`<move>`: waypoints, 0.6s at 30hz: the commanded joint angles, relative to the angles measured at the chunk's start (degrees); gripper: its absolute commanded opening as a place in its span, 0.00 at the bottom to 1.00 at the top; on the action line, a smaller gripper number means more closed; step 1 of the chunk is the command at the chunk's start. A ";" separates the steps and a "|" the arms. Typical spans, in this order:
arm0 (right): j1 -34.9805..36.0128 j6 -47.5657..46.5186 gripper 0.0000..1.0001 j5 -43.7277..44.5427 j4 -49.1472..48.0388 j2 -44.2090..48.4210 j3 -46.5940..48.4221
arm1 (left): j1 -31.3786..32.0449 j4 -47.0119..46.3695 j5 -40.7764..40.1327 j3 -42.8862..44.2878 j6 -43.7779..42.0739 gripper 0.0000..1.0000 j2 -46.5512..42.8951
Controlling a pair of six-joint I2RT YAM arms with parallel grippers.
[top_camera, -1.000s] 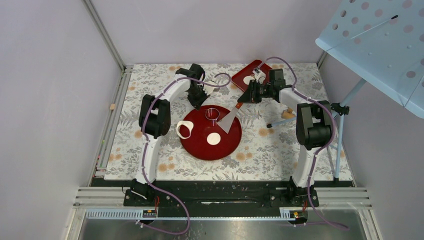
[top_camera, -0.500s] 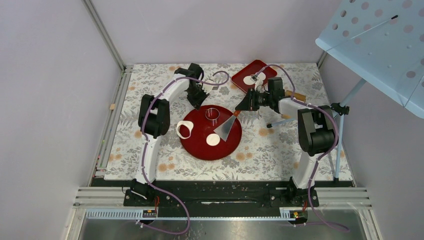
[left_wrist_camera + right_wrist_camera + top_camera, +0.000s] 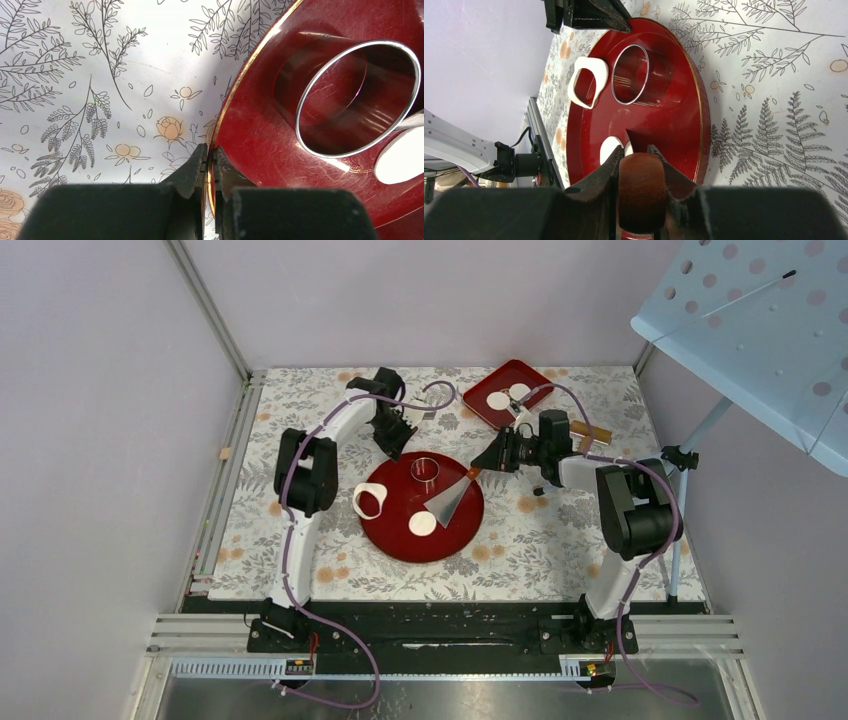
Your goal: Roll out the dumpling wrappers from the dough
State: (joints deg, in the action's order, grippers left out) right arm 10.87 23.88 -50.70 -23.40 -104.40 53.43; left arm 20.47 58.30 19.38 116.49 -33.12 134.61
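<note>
A round red plate [image 3: 455,540] carries a metal ring cutter [image 3: 427,469], one flat white dumpling wrapper [image 3: 422,524] and, over its left rim, the dough [image 3: 367,501], a white scrap with a hole. My left gripper [image 3: 400,440] is shut on the plate's far rim [image 3: 227,107], right beside the cutter [image 3: 357,97]. My right gripper [image 3: 636,150] is shut on a spatula's brown handle [image 3: 641,192]. The spatula's blade [image 3: 450,502] lies on the plate with its tip against the wrapper [image 3: 610,149]. Two more wrappers [image 3: 498,400] lie on a square red tray [image 3: 535,380] at the back.
A wooden rod [image 3: 590,432] lies on the flowered cloth behind my right wrist. A small black piece [image 3: 540,490] sits right of the plate. A blue perforated stand [image 3: 760,330] overhangs the right side, its pole by the right arm.
My right gripper has shifted a little toward the front with the spatula. The blade has slid forward, and the wrapper on the plate shifted slightly toward the front left.
</note>
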 commanded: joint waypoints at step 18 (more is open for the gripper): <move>8.75 -0.11 0.00 -5.10 -9.40 -10.14 3.88 | 0.42 -1.97 6.58 -0.86 5.56 0.00 -6.35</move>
State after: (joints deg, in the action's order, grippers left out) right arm 17.28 29.98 -55.46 -32.25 -112.20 56.36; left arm 20.27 57.49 21.91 115.59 -30.50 134.19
